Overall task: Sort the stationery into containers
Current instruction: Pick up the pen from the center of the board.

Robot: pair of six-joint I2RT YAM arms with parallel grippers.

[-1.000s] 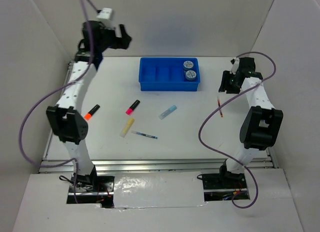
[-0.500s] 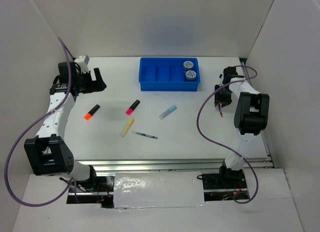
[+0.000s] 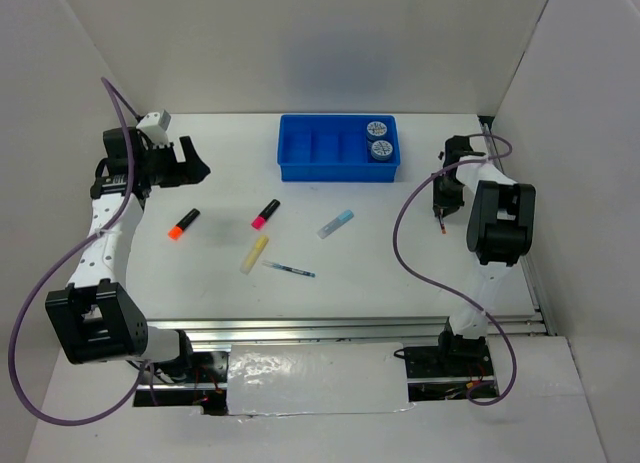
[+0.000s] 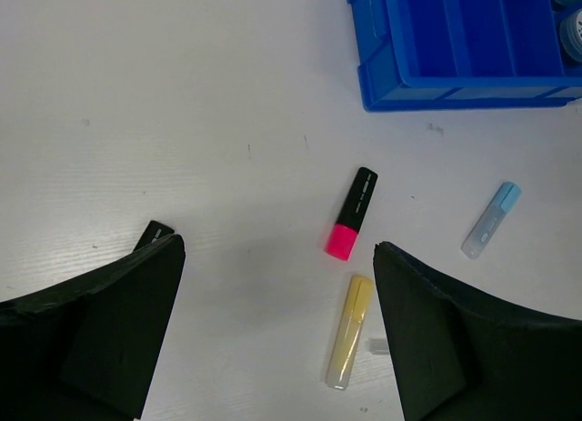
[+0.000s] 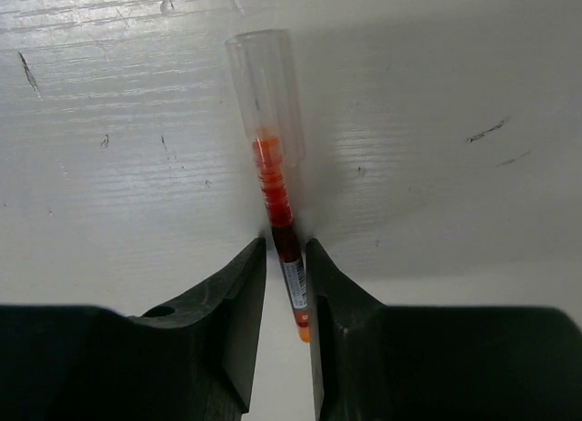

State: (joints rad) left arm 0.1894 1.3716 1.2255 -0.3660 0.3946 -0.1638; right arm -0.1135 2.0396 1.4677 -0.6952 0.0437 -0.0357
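1. The orange pen (image 5: 273,180) carries a small white label near its lower end; the print is too small to read. No other writing is legible.
2. The right pincer (image 5: 286,257) is closing around the orange pen from both sides, the clear cap pointing to 12 o'clock from the fingers.
3. The left pincer (image 4: 277,248) is spread wide and holds nothing. The pink highlighter (image 4: 352,214) and yellow highlighter (image 4: 348,344) lie between its fingers on the worktop (image 3: 400,263); the orange highlighter (image 3: 183,223) is just beside its left finger.
4. The light blue highlighter (image 4: 491,220) lies at 3 o'clock from the pink one.
5. The blue tray (image 3: 296,168) sits at 12 o'clock, with two patterned rolls (image 3: 377,129) in its rightmost compartment.
6. The blue pen (image 3: 289,270) lies near the yellow highlighter, at 4 o'clock.
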